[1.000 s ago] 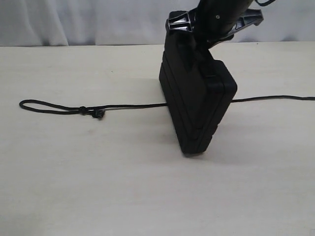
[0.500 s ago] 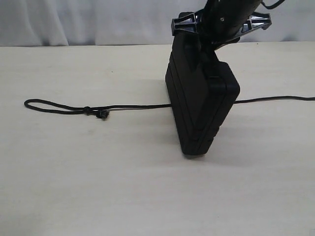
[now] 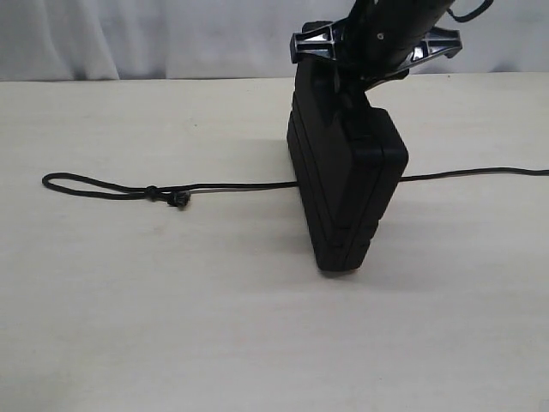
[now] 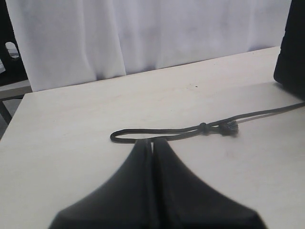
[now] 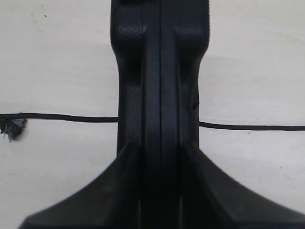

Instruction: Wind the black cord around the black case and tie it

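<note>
Standing closed on its narrow edge on the tabletop (image 3: 171, 326), the black case (image 3: 347, 193) leans slightly. The black cord (image 3: 232, 186) lies across the tabletop, hidden where it meets the case. Its knot (image 3: 151, 192) and loop (image 3: 77, 183) lie left of the case. The left pincer (image 4: 151, 143), shut and empty, hangs well above the tabletop. The right pincer (image 5: 160, 148) clamps the case's top edge.

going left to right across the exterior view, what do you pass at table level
loop end of the cord → knot → frayed stub → black case → rest of the cord, running off the right edge
</note>
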`<action>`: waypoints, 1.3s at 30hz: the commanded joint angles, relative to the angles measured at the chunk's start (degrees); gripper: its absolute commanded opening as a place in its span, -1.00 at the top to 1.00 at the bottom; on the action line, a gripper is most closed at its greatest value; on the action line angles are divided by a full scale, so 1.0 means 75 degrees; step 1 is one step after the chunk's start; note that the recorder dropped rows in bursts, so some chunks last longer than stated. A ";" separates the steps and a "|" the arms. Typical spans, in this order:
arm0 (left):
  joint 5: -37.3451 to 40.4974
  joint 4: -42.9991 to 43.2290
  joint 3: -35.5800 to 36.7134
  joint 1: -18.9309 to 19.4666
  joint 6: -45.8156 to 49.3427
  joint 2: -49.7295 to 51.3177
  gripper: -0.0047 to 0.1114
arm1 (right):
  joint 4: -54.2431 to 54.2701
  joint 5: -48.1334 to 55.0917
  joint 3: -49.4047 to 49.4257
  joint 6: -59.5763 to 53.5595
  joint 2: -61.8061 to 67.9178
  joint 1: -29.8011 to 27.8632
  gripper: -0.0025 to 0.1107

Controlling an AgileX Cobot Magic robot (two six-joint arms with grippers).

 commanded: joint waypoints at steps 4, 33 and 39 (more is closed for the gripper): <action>-0.0085 -0.0056 0.0016 -0.0063 -0.0006 -0.0019 0.92 | 0.0093 0.0620 0.0093 -0.0136 0.0080 -0.0007 0.46; -0.0085 -0.0055 0.0016 -0.0063 -0.0006 -0.0019 0.92 | 0.0437 0.1135 -0.0547 -0.0636 0.0319 0.0009 0.36; -0.0085 -0.0055 0.0016 -0.0063 -0.0006 -0.0019 0.92 | 0.0437 0.1135 -0.0547 -0.0664 0.0273 0.0009 0.36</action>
